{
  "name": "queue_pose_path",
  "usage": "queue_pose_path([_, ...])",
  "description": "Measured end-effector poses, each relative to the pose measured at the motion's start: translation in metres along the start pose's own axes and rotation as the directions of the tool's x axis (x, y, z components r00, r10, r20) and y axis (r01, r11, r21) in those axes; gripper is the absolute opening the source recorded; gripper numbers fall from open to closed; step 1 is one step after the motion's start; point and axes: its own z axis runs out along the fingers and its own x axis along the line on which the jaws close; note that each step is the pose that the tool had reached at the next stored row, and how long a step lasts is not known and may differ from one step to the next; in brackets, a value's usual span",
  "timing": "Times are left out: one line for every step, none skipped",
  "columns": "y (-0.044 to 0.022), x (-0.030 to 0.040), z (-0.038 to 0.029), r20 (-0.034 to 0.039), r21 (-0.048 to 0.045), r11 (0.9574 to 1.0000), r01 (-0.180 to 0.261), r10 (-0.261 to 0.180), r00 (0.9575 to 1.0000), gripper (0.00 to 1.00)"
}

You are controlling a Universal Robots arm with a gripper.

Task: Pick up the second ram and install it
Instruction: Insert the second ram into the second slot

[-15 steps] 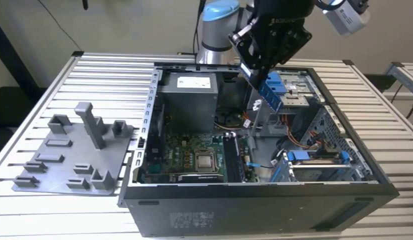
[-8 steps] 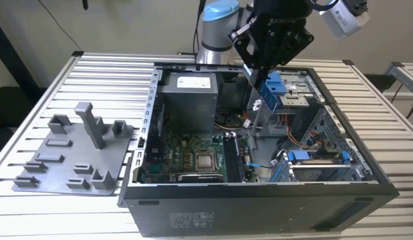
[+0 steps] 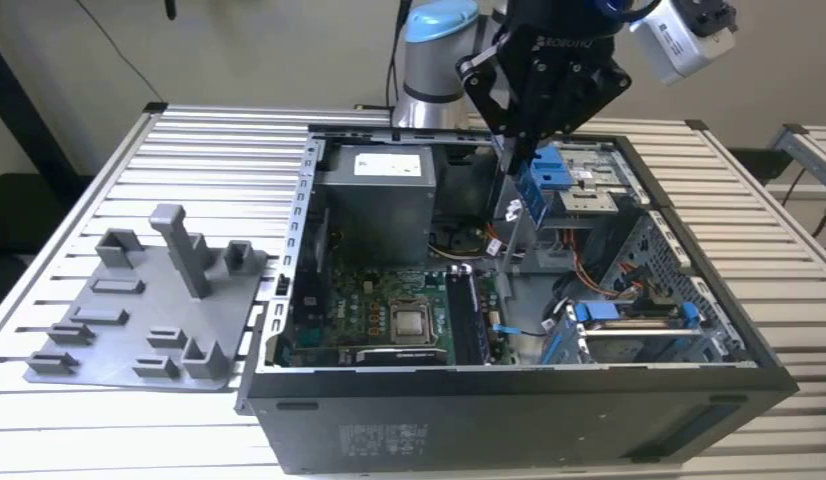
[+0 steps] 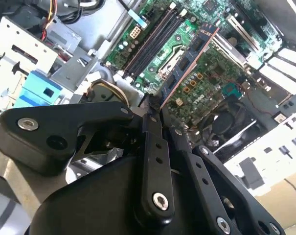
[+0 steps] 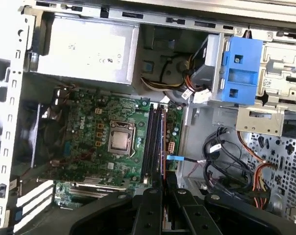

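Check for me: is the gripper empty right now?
No, the gripper is clamped on the middle of the memory stick, which juts out over the motherboard.

Slatted metal table [image 3: 186, 130]; open computer case [image 3: 520, 430] on it, grey plastic fixture [image 3: 120, 345] beside, exterior view's left.

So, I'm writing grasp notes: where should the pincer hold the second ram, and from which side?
Pinch its two flat faces near the upper long edge, coming from above, as the pincer holds the second ram now. It is thin and stands on edge in line with the motherboard slots, so this probably leaves the lower edge free.
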Motion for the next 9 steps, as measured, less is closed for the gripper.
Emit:
queue_pose_path([0.0000,0.0000,0.0001,0.0006,-0.0002,0.9999,-0.013,0.013,0.9999,0.14])
queue_pose_path([0.0000,0.0000,0.0001,0.0012,-0.0003,0.9996,-0.027,0.027,0.9996,0.14])
queue_pose_path([0.0000,0.0000,0.0002,0.0017,-0.0004,0.9992,-0.040,0.040,0.9992,0.14])
queue_pose_path([0.0000,0.0000,0.0002,0.0023,-0.0006,0.9985,-0.054,0.054,0.9985,0.14])
queue_pose_path([0.0000,0.0000,0.0003,0.0029,-0.0007,0.9977,-0.067,0.067,0.9977,0.14])
queue_pose_path([0.0000,0.0000,0.0004,0.0034,-0.0010,0.9968,-0.080,0.080,0.9968,0.14])
queue_pose_path([0.0000,0.0000,0.0005,0.0039,-0.0013,0.9958,-0.092,0.092,0.9958,0.14])
queue_pose_path([0.0000,0.0000,0.0005,0.0041,-0.0014,0.9953,-0.097,0.097,0.9953,0.14])
queue_pose_path([0.0000,0.0000,0.0005,0.0042,-0.0013,0.9952,-0.097,0.097,0.9952,0.14])
